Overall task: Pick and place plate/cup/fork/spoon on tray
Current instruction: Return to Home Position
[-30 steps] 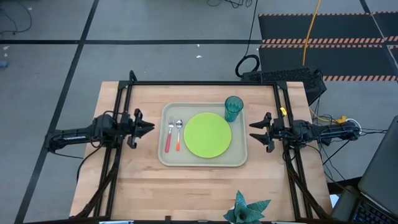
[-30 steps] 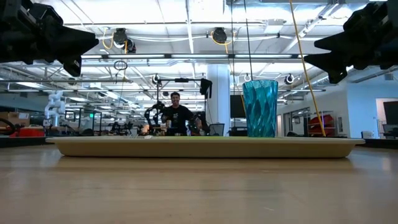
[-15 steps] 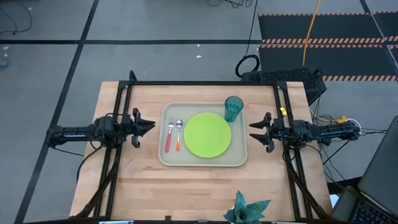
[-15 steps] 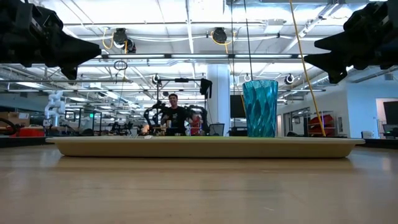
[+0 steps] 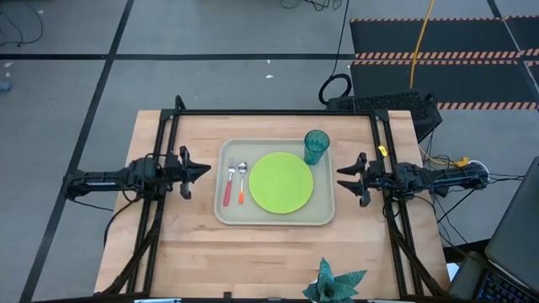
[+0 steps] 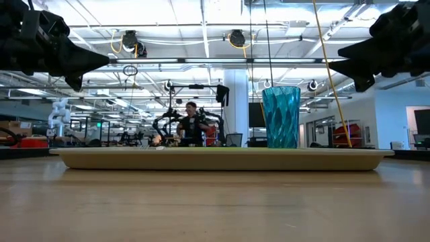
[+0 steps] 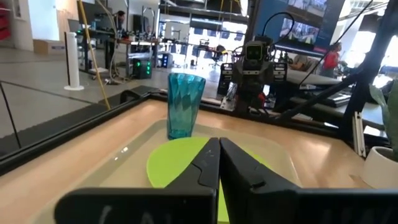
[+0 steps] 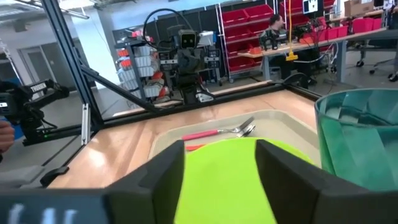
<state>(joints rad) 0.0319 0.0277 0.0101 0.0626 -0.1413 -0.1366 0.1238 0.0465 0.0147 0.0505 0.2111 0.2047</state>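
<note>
Tray (image 5: 226,214): beige, rectangular with rounded corners and a raised rim, lying flat at the middle of the counter (image 5: 253,261), which is pale wood plank.

Plate (image 5: 281,183): round, flat, lime green and smooth. It sits inside the tray, right of the tray's centre.

Cup (image 5: 316,146): translucent teal tumbler with faceted walls, taller than wide. It stands upright in the tray's far right corner, just beside the plate's rim.

Fork (image 5: 228,183): silver tines, red-pink handle. It lies inside the tray along its left side, tines toward the far edge.

Spoon (image 5: 242,181): silver bowl, orange handle. It lies in the tray parallel to the fork, between the fork and the plate.

Left jaws: clenched to a single point and holding nothing. They hang above the counter off the tray's left edge, apart from it and aimed at it. A second ago they stood slightly spread and in about the same place.

Right jaws: released, prongs spread, holding nothing. They hang above the counter just off the tray's right edge, facing the plate and cup, in the same place as a second ago.

Leafy object (image 5: 337,284): spiky, teal-green and folded, at the counter's near edge, well apart from the tray.
</note>
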